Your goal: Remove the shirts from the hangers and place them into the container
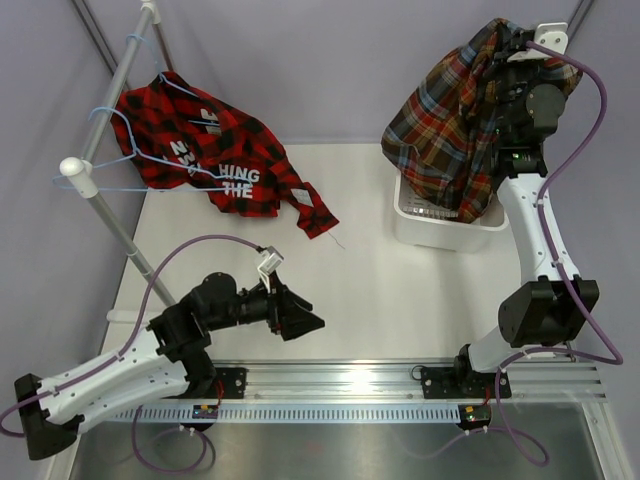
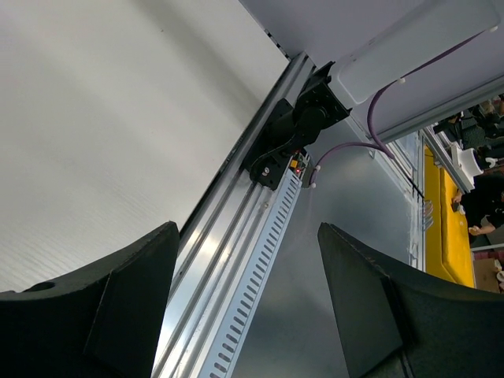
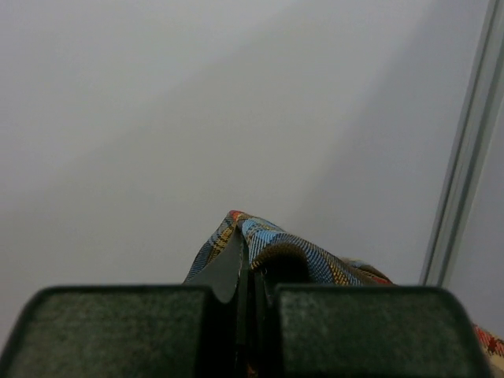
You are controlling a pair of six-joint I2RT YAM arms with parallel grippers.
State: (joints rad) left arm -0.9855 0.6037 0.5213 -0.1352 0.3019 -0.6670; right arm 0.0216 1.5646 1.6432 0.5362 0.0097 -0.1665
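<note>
A red-and-black check shirt (image 1: 215, 160) with white lettering hangs from a light-blue hanger (image 1: 118, 150) at the back left, its lower end lying on the table. A second hanger (image 1: 165, 85) sits higher on the rack. My right gripper (image 1: 505, 40) is raised at the back right and shut on the multicolour plaid shirt (image 1: 445, 130), which dangles down over the white container (image 1: 425, 228). In the right wrist view the plaid fabric (image 3: 295, 248) is pinched between the jaws of that gripper (image 3: 250, 264). My left gripper (image 1: 305, 322) hovers low near the front left, open and empty (image 2: 246, 236).
The white-and-grey rack pole (image 1: 115, 80) slants along the left side, with a white end cap (image 1: 75, 172). An aluminium rail (image 1: 400, 385) with the arm bases runs along the near edge; the left wrist view looks along this rail (image 2: 228, 252). A frame post (image 3: 465, 157) stands behind the right gripper.
</note>
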